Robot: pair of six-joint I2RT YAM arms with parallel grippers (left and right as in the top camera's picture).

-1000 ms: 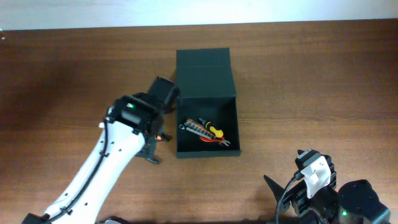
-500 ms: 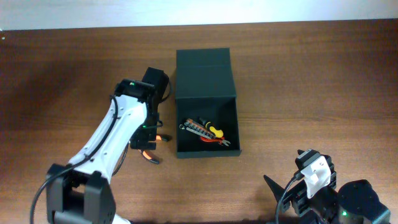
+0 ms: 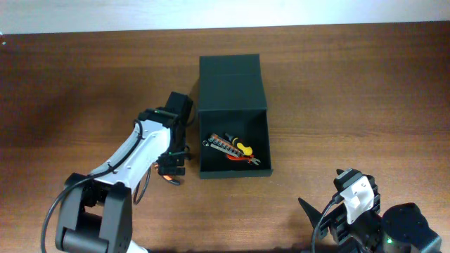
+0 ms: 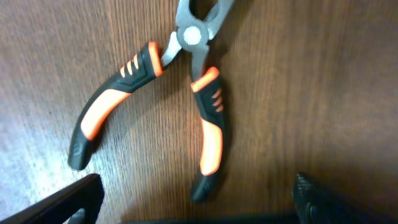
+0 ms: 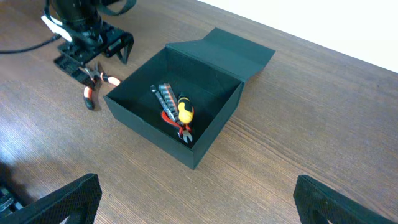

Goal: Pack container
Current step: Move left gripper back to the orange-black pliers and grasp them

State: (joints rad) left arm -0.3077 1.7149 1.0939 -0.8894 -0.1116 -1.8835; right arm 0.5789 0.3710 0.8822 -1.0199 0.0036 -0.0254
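Note:
The container (image 3: pixel 233 77) is a dark green-black box, its flap lid laid open at the far side; it also shows in the right wrist view (image 5: pixel 239 96). Inside lie a yellow-handled screwdriver (image 3: pixel 241 148), red-handled pliers (image 3: pixel 242 159) and a metal bit strip (image 3: pixel 216 144). Orange-and-black pliers (image 4: pixel 205 124) lie on the wood left of the box, handles spread. My left gripper (image 3: pixel 171 167) hovers open right over them, one fingertip at each side, touching nothing. My right gripper (image 5: pixel 196 199) is open and empty near the table's front right.
The wooden table (image 3: pixel 351 91) reaches a white wall at the back. The box's left wall stands close beside the left gripper. The right arm's base (image 3: pixel 362 211) sits at the front right corner.
The left arm has pulled back and swung down. Its gripper now sits lower and closer over the orange pliers. The right arm has not moved.

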